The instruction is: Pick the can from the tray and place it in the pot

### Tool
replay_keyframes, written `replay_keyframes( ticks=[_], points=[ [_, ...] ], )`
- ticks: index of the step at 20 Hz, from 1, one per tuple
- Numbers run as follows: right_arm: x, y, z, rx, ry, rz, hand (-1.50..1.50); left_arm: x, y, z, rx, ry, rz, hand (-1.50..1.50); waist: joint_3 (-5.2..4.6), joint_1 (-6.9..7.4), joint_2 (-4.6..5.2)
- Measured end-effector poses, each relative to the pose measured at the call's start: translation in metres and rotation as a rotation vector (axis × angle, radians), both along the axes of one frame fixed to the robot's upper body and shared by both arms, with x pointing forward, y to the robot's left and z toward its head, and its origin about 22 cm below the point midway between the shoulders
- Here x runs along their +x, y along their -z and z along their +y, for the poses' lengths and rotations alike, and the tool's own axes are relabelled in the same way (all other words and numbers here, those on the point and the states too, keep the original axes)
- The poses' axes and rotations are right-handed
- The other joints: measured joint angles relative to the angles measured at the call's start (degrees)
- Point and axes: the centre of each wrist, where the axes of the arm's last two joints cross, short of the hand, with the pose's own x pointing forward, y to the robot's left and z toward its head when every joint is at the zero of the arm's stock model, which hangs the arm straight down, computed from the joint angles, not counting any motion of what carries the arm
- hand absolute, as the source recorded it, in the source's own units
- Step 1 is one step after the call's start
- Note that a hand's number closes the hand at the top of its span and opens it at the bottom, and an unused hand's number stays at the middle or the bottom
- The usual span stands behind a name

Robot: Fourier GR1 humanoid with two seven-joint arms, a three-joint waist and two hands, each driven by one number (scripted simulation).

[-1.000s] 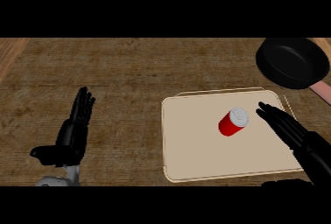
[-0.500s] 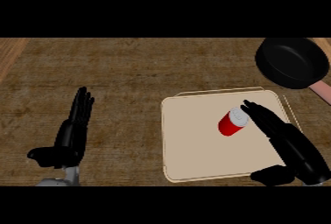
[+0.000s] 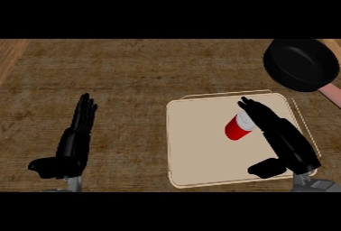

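— Counter first, from the head view: what sits on the wooden counter (image 3: 153, 76)?

— A beige tray (image 3: 200, 158) lies right of centre, square with rounded corners and a low rim. A red can (image 3: 237, 129) with a silvery top stands upright on the tray's upper middle, its top pointing up.

— And the pot?

— The black pot (image 3: 301, 64) sits at the upper right, off the tray and beyond its far right corner. A pinkish handle (image 3: 331, 93) runs down and to the right from it toward the picture's edge. Nothing shows inside it.

— Where is the right hand?

— The right hand (image 3: 283, 137) comes in from the lower right and stretches over the tray. Its fingers (image 3: 256, 109) are straight and lie just beside the can's right side, at its top end, possibly touching it; I cannot tell for sure. The thumb (image 3: 265, 168) sticks out to the lower left, well apart from the can. So the hand is open and nothing is grasped; the can is on the tray.

— The left hand?

— The left hand (image 3: 73, 142) shows at the lower left over bare counter, well apart from the tray. Its fingers are straight and point up the picture, the thumb off to the lower left. It is open too, resting and holding nothing.

— Any other view?

— No, only the head view.
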Motion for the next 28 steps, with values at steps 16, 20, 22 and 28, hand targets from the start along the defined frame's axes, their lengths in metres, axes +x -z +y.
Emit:
replay_keyframes(
  ticks=[16,20,22,28],
  points=[
    [0.015,0.015,0.006,0.006,-0.017,-0.203,1.50,0.008,-0.009,0.000,0.006,0.000,0.000,0.00,-0.10,-0.10,-0.16],
    [0.013,0.020,0.005,0.009,-0.020,-0.238,1.50,0.003,-0.007,0.000,0.006,0.005,-0.002,0.00,-0.12,-0.11,-0.16],
    [0.012,0.019,0.007,0.010,-0.010,-0.269,1.50,0.003,-0.008,0.007,0.007,0.006,0.000,0.00,-0.09,-0.12,-0.12],
    [0.035,0.005,0.038,-0.099,-0.026,-0.208,1.50,0.002,-0.007,0.002,0.009,0.013,0.001,0.00,-0.07,0.60,0.09]
  ],
)
